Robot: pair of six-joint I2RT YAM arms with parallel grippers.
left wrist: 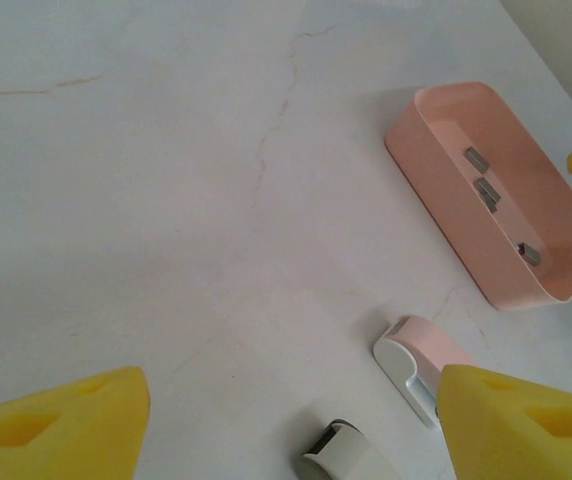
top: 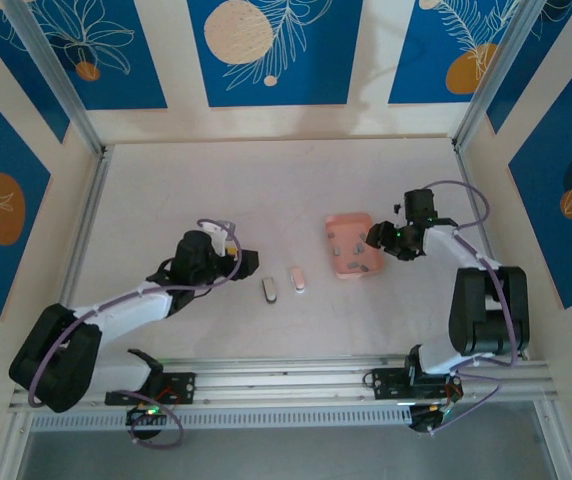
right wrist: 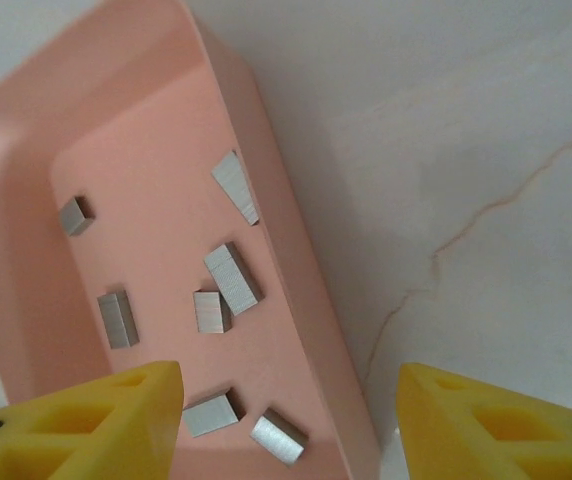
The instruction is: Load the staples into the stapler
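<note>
**Top external view.** The pink tray (top: 346,216) lies on the table (top: 196,190) right of centre, with its long axis running from the far edge to the near edge. The staples (top: 351,250) show inside it as grey specks. The right gripper (top: 374,238) hangs at the tray's right rim. Left of the tray, the pink-and-white stapler (top: 297,281) and a grey-and-white piece (top: 270,289) lie side by side and apart, both lengthwise from far to near. The left gripper (top: 249,262) is just left of them.

**Left wrist view.** The left gripper (left wrist: 291,400) has its fingers wide apart and holds nothing. The stapler's rounded end and the grey-and-white piece lie between them.

**Right wrist view.** The right gripper (right wrist: 291,390) has its fingers apart and clamps nothing. The tray's long wall passes between them. Seven staples (right wrist: 231,277) lie scattered on the tray floor, their long axes pointing in different directions.
</note>
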